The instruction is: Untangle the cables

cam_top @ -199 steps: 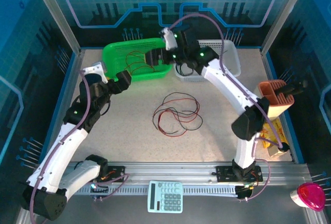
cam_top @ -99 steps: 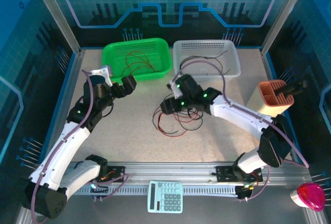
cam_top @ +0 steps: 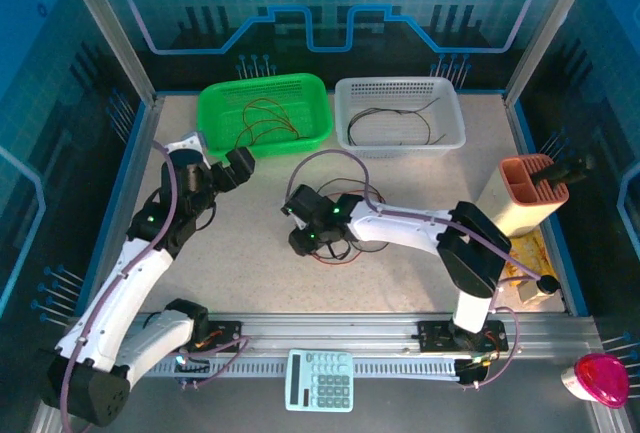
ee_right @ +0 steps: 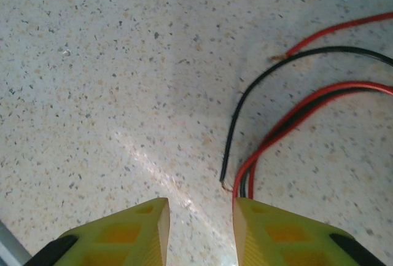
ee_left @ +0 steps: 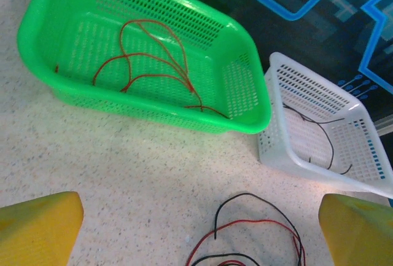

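Left gripper [ee_left: 196, 217]: hovering over the table [ee_left: 123, 155], its jaws spreading fully wide and gripping nothing.
Right gripper [ee_right: 201, 207]: reaching down close to the table, its jaws standing a narrow way apart; only bare tabletop is showing in the gap, and nothing is sitting clamped between them.
Loose cables [ee_right: 236, 118]: lying in a red-and-black tangle on the table, just ahead of the right jaws. A black cut end is stopping just in front of the gap. A red-and-black bundle is running up against the inner edge of one yellow finger [ee_right: 276, 229]. The same tangle is also lying near the left jaws, ahead of their gap.
Red cables [ee_left: 159, 63]: looping inside the green basket [ee_left: 123, 97], well ahead of the left jaws.
Black cables [ee_left: 325, 149]: lying inside the white basket [ee_left: 319, 177], well ahead of the left jaws, off to the other side.
Baskets: sitting just beside each other.
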Robot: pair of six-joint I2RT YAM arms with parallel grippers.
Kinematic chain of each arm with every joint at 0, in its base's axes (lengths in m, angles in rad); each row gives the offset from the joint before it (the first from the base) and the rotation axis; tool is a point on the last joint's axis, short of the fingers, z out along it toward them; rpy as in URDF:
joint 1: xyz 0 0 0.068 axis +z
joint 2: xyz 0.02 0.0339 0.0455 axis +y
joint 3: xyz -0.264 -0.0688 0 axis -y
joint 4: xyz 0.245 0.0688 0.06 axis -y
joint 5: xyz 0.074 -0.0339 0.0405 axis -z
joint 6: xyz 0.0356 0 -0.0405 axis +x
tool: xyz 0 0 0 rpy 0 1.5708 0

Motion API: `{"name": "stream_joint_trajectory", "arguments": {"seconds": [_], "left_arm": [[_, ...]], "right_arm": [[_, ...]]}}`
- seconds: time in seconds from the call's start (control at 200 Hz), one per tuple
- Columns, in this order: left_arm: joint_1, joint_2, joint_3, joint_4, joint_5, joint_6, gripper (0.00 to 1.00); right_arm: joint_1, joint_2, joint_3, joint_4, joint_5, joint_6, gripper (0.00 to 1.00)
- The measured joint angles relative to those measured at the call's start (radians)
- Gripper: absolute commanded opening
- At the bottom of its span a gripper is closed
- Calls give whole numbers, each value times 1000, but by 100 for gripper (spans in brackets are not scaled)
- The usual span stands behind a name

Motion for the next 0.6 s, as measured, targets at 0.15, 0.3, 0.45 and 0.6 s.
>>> {"name": "stream_joint_trajectory", "arguments": {"seconds": [0.15, 0.3, 0.45, 0.6], "left_arm": [[9, 2, 0, -33, -5, -24, 99], [10, -2, 1, -44, -11, -27, 99], [13, -5, 5, -53, -20, -34, 99], [16, -8, 6, -58, -23, -45, 99]], "right_arm": [[3, 63, 57, -21, 29, -8, 30], [3, 119, 100, -35, 37, -18, 30], [3, 162, 127, -45, 43, -19, 29], [3, 186, 131, -46, 43, -19, 28]]}}
